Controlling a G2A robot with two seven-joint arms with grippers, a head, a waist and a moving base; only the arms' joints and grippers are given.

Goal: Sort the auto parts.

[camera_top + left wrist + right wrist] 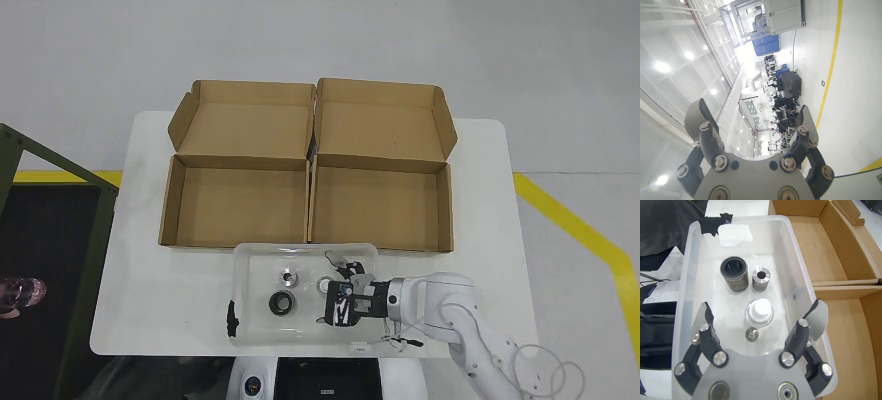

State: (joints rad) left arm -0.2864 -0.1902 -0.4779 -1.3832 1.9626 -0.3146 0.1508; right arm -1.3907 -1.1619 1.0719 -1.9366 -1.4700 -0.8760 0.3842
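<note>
A clear plastic bin (pixel 800 262) (pixel 245 262) at the table's front edge holds several auto parts. Among them are a large dark cylindrical bearing (pixel 734 273) (pixel 283 302), a smaller grey metal bushing (pixel 761 279) (pixel 290 277), a white plastic part in a clear round cup (pixel 759 312) and a small shiny metal piece (pixel 752 334). My right gripper (pixel 762 308) (pixel 340 303) hangs open over the bin's right end, with the white part between its fingers below and nothing held. My left gripper (pixel 753 109) is open and points out across the hall.
Two open cardboard boxes (pixel 238 205) (pixel 380 208) sit side by side behind the bin, lids folded back; the right one (pixel 846 321) lies just behind the bin. Black tape (pixel 714 223) and a white label (pixel 735 237) mark the bin's left end.
</note>
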